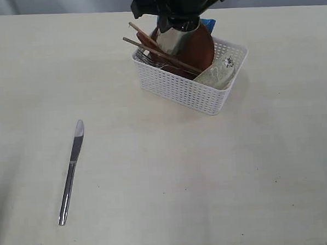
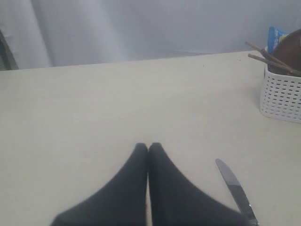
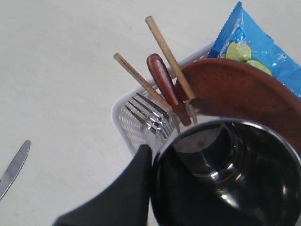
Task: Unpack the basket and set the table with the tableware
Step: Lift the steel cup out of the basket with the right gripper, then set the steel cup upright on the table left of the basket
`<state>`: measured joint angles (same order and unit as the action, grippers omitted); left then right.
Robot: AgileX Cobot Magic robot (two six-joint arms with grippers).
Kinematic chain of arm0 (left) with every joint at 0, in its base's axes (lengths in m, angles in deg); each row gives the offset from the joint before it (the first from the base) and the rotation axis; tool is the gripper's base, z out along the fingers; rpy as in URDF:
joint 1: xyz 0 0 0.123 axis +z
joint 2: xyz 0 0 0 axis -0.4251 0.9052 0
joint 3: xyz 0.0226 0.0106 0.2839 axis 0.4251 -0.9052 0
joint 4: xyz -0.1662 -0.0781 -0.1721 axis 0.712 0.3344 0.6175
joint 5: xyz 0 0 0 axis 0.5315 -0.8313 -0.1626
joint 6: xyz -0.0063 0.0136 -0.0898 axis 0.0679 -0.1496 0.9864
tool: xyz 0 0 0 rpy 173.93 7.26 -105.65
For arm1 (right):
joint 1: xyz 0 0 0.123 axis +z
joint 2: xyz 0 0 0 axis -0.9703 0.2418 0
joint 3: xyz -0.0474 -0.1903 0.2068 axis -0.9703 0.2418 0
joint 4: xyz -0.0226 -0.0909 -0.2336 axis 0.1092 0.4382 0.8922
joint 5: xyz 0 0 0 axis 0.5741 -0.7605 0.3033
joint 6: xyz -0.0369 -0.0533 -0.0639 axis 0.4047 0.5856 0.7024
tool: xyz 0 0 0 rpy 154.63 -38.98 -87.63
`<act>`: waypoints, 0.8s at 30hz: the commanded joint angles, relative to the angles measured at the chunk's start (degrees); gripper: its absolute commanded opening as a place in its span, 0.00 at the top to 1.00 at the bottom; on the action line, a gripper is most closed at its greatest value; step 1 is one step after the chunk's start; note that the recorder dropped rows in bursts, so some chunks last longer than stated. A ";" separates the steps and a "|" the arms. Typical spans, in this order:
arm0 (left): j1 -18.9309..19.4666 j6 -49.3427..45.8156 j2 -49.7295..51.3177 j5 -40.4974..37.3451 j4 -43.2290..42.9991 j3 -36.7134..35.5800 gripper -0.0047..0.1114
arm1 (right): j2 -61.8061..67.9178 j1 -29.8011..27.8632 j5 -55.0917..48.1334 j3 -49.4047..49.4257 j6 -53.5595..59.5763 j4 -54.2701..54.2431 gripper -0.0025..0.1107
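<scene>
Pale table: knife lay near left; basket far right. Right gripper clamped steel cup rim at basket; left gripper closed, empty. Risk: lifted cup might snag leaning chopsticks, spilling them.

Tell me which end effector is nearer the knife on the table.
Left. The left end effector, shut, is well short of the knife; the right end effector is away at the basket, gripping the steel cup.
</scene>
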<state>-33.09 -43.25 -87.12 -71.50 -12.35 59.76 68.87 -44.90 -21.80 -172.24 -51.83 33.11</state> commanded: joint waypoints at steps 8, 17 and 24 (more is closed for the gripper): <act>-0.43 0.24 -0.13 0.50 0.09 -0.14 0.96 | -2.57 4.48 3.73 -0.14 4.88 0.51 0.98; -0.43 0.24 -0.13 0.50 0.09 -0.14 0.96 | 3.78 13.92 -1.68 -14.58 2.60 4.79 0.98; -0.43 0.24 -0.13 0.50 0.09 -0.14 0.96 | 21.28 15.35 -20.87 -38.38 1.12 6.45 0.98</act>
<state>-33.09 -43.25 -87.12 -71.50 -12.35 59.76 83.96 -29.38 -34.38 -203.30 -50.12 37.50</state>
